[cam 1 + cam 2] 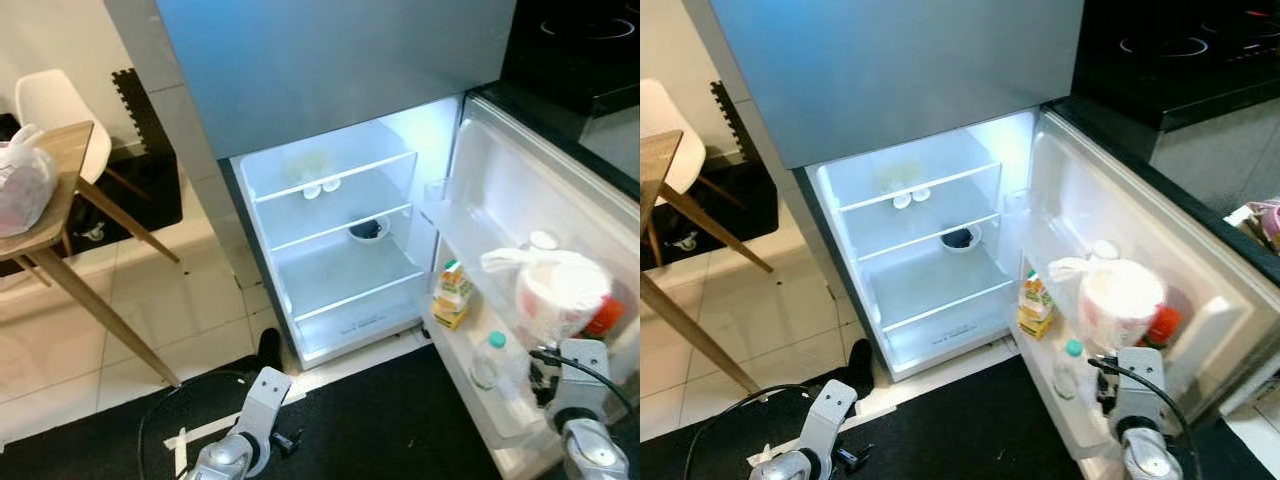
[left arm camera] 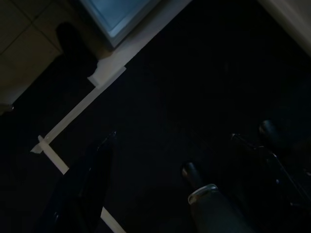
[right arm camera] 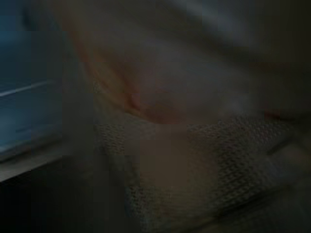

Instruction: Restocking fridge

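Observation:
The fridge (image 1: 340, 230) stands open, lit inside, with a dark bowl (image 1: 369, 230) on its lowest shelf and two small white items (image 1: 320, 187) on the middle shelf. The door shelf (image 1: 470, 400) on the right holds a juice carton (image 1: 453, 293), a water bottle (image 1: 488, 362), a bulging white plastic bag (image 1: 555, 290) and something red-orange (image 1: 606, 317). My right gripper (image 1: 545, 375) is low at that door shelf, just under the white bag; its wrist view is a blur of mesh and orange. My left arm (image 1: 250, 430) hangs idle over the black mat.
A wooden table (image 1: 60, 190) with a white bag (image 1: 22, 185) and a white chair (image 1: 60, 100) stand at the left. A black cooktop counter (image 1: 580, 40) sits behind the door. White tape (image 2: 73, 116) and a cable (image 1: 160, 420) lie on the black mat.

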You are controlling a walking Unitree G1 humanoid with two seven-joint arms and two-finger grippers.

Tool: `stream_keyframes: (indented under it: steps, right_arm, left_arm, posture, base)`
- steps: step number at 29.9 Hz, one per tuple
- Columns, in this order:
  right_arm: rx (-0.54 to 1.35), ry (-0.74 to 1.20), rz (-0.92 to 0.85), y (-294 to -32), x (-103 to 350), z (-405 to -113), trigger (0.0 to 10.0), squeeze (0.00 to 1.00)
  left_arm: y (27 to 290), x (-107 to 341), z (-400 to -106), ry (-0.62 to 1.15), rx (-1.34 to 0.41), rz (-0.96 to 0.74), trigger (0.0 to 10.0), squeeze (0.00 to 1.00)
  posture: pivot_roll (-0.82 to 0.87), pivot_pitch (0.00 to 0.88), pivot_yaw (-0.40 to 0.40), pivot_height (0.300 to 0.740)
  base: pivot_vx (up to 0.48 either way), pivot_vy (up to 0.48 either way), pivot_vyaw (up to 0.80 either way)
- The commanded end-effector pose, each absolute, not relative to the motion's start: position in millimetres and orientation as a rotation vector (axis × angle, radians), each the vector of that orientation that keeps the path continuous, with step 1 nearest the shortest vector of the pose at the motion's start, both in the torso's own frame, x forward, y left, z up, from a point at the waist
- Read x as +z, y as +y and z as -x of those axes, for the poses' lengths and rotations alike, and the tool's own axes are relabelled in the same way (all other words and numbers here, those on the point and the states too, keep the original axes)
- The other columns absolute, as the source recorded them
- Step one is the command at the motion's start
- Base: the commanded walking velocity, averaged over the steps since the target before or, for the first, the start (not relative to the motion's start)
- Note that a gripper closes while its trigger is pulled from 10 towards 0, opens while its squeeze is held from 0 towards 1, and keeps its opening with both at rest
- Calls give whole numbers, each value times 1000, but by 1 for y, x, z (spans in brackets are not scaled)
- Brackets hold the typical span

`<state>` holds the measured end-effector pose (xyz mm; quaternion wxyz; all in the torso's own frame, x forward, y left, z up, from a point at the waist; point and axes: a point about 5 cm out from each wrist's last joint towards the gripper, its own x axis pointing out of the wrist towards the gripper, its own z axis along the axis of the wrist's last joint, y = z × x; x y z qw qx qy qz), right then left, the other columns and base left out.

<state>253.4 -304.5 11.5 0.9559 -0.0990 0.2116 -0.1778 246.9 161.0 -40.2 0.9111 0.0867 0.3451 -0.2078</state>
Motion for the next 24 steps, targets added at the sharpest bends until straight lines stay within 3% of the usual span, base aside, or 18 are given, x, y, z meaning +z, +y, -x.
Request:
stream_keyframes:
  steps: [1, 4, 12, 14, 18, 24]
  right_arm:
    - [-478, 488, 212, -322, 5, -236, 10000, 0]
    - [-476, 505, 202, -322, -2, -226, 10000, 0]
    - [-331, 555, 151, -288, -31, -204, 10000, 0]
    - [-243, 585, 70, -262, -46, -196, 10000, 0]
    - [-148, 642, 39, -237, -59, -186, 10000, 0]
    - [-154, 695, 0, -227, -69, -175, 10000, 0]
  left_arm:
    - [174, -44, -241, 735, -404, -192, 10000, 0]
    - [174, -44, -240, 736, -404, -193, 10000, 0]
    - [167, -42, -242, 693, -412, -170, 10000, 0]
    - [162, -40, -247, 687, -392, -147, 10000, 0]
    - [156, -38, -251, 680, -391, -150, 10000, 0]
    - [149, -38, -253, 677, -390, -149, 10000, 0]
  posture:
    - [-78, 97, 99, 726]
    - [-81, 90, 100, 726]
    - [-99, 79, 110, 726]
    - [-108, 73, 116, 726]
    - [-119, 65, 120, 726]
    - [-126, 58, 121, 726]
  base:
    - [0, 0, 0]
    - [0, 0, 0]
    - [0, 0, 0]
    - [0, 0, 0]
    - [0, 0, 0]
    - [0, 0, -694]
